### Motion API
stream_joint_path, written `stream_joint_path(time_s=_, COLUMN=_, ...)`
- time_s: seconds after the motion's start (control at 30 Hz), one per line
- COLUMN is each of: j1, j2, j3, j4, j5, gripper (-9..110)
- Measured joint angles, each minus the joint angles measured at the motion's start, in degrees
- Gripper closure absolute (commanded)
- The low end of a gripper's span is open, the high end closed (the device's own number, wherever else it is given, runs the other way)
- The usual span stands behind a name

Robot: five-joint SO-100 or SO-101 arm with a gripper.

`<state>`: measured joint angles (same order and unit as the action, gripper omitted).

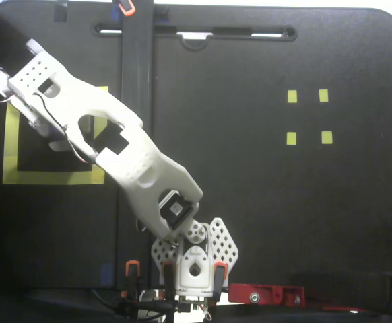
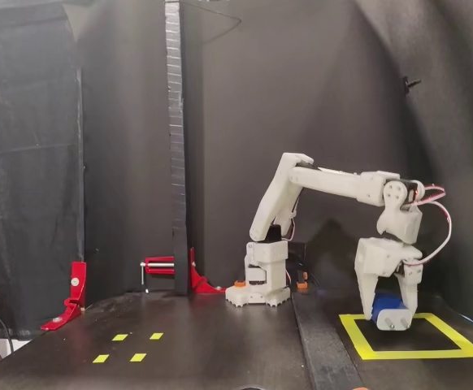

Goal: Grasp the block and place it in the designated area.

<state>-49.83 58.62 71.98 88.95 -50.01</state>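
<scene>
In the side-on fixed view, the white printed arm (image 2: 326, 180) reaches right from its base. Its fingers (image 2: 388, 318) hang low inside the big yellow tape square (image 2: 358, 337) near the black worktop's (image 2: 220, 341) right edge, clamped on the small dark-blue boxy block (image 2: 386, 306) between them.

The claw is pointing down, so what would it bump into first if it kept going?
Probably the black floor inside the yellow tape square. The claw holds the blue block just above it.
</scene>
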Motion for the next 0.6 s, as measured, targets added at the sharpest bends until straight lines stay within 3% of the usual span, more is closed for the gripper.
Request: stream_joint_path(time_s=0.6, j1=0.0, j2=-3.52, j3=-0.18, j4=-0.44, j5=-0.18, gripper=83)
